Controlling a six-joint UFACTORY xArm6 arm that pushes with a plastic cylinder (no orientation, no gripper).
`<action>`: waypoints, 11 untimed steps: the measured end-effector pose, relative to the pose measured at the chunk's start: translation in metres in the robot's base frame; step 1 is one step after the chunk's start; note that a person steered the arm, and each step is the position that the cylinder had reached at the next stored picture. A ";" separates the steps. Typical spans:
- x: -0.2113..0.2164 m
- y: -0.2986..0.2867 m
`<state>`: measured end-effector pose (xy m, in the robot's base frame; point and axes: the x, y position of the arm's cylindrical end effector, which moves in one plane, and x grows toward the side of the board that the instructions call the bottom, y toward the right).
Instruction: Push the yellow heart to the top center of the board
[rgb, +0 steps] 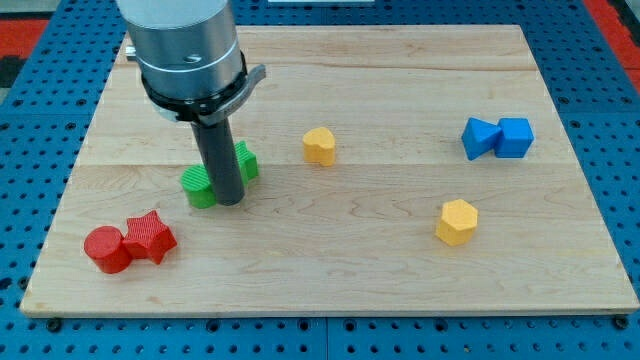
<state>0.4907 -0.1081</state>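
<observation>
Yellow heart (319, 145) to the right of my tip (229, 203) and slightly nearer the view's top, well apart. Bare rod, holding nothing, tip planted touching the green blocks (203, 187). Green shapes partly hidden behind rod, hard to name. Second yellow block (457, 221) far right of tip.

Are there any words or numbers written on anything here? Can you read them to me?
No, there is nothing to read.
The wooden board is plain.
The yellow heart, yellow hexagon, blue blocks, red blocks and green blocks have no letters or numbers.
The grey arm and its rod, with my tip by the green blocks, show no label.
</observation>
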 end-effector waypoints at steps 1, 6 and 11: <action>-0.003 -0.020; -0.026 0.103; -0.135 0.086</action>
